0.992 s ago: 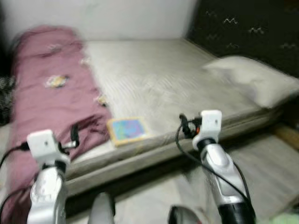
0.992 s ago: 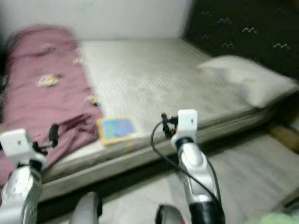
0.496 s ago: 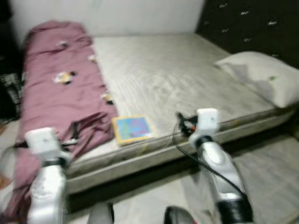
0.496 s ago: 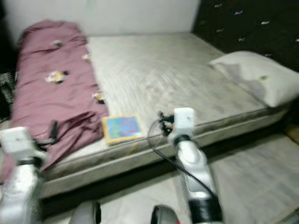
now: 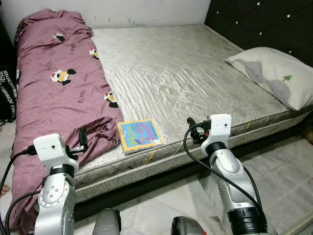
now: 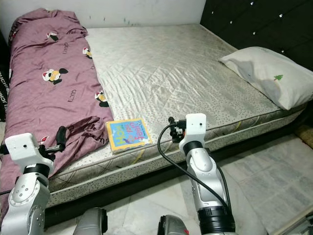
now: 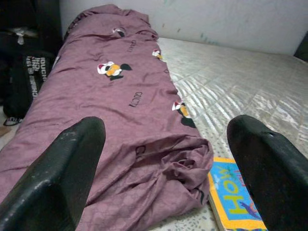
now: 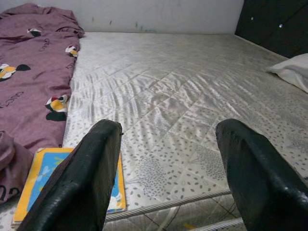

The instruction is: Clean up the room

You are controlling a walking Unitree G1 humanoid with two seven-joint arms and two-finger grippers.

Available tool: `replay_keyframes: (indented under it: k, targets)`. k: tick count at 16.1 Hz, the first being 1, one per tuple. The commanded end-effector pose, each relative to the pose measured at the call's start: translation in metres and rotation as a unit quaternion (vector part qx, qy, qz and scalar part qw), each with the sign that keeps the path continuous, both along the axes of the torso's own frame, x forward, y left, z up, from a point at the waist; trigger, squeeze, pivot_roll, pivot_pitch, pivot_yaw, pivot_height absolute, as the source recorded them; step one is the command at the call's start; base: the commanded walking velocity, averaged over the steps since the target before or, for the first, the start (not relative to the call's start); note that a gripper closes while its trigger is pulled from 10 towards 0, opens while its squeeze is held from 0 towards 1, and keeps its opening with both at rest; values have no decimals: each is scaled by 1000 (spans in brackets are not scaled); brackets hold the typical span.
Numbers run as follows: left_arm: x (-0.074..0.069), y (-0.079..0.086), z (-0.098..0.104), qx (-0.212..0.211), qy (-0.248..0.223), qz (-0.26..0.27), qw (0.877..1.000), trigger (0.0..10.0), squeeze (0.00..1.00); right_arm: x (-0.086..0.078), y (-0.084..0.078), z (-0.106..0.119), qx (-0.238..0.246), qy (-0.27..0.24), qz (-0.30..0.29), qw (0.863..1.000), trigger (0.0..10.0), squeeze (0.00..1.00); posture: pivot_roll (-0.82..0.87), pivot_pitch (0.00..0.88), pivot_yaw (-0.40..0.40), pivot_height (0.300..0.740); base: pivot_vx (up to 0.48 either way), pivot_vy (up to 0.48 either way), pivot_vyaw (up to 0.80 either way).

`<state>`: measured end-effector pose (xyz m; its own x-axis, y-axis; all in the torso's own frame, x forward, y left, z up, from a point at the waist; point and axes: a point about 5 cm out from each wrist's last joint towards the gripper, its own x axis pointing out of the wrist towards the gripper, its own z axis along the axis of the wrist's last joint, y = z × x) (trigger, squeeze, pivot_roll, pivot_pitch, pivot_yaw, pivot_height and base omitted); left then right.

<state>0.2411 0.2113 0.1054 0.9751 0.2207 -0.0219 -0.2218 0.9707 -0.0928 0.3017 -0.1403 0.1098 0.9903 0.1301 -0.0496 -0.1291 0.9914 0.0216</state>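
A colourful book (image 5: 140, 135) lies flat near the bed's (image 5: 186, 73) front edge, just beside the bunched purple duvet (image 5: 58, 98), while the left tool (image 7: 168, 168) and right tool (image 8: 168, 163) hover before the mattress, fingers spread, holding nothing

Mattress (image 5: 186, 73): quilted cloth, faint sheen, speckled print along front edge. Duvet (image 5: 54, 98): soft matt maroon cloth, crumpled at mattress's front left corner. Book (image 5: 139, 135): glossy card cover, bright print. Pillow (image 5: 274, 76): matt pale cloth. Headboard (image 5: 264, 22): dark tufted padding, shiny studs. Floor (image 5: 288, 171): smooth polished marble-look tile. Left gripper (image 7: 168, 178), right gripper (image 8: 168, 183): fingers matt black plastic.
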Motion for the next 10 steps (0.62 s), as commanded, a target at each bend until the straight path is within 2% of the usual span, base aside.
replay_keyframes:
  k: [1,4,7,10]
  targets:
    - [2,-3,-1,2,5,-8,1000,10000,0,0,-5,0,-1,1,-8,1000,10000,0,-14,0,-79,657,0,0,0]
    - [1,-3,-2,0,6,-8,1000,10000,0,0,-4,0,1,1,-4,1000,10000,0,-13,0,-79,657,0,0,0]
    - [2,-5,-2,0,7,-9,1000,10000,0,-1,-3,-1,3,1,0,1000,10000,0,-13,0,-80,612,0,0,0]
    - [3,-6,-2,-2,8,-7,1000,10000,0,0,-3,-1,2,2,1,1000,10000,0,-13,0,-80,607,0,0,0]
